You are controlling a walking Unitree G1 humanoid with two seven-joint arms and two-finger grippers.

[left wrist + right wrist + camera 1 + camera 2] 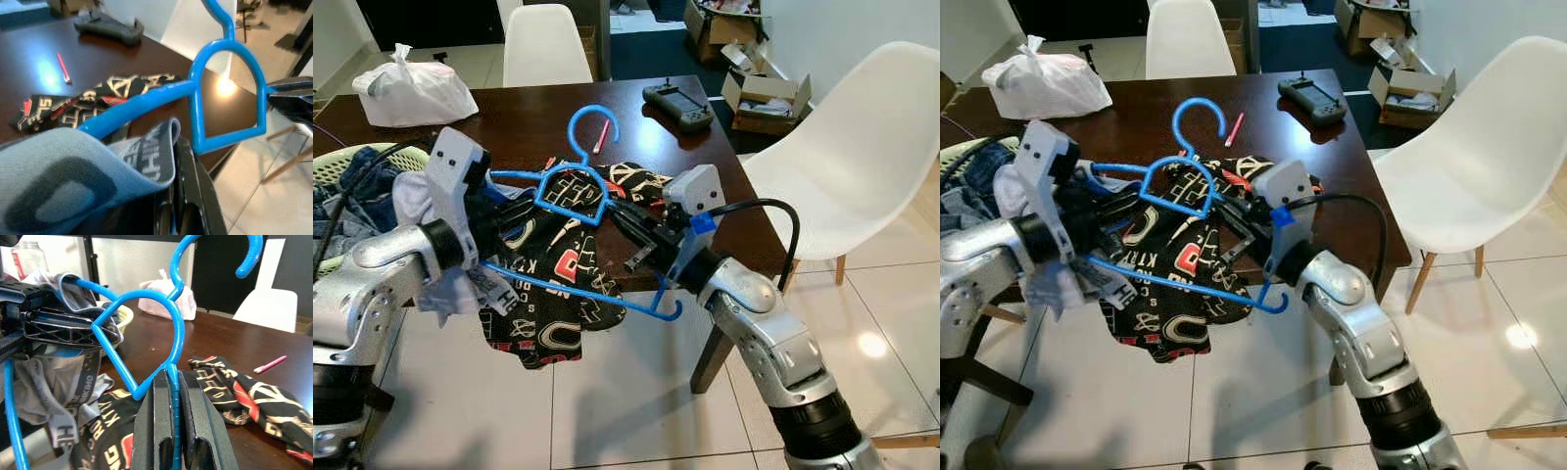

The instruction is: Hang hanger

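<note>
A blue plastic hanger [574,193] is held by my right gripper above the front edge of the dark wooden table [509,113], hook up. My right gripper [172,396] is shut on the hanger's shoulder wire just below the neck. My left gripper [501,213] is shut beside the hanger's other arm, on a grey waistbanded garment [73,181] bunched over its fingers [193,196]. A black garment with red and white print [558,284] lies on the table edge and hangs down behind the hanger's lower bar.
On the table are a white plastic bag [411,88], a black controller [678,106] and a pink pen [601,137]. A pale green laundry basket [357,157] of clothes stands at the left. White chairs stand at the right [862,147] and far side [546,44].
</note>
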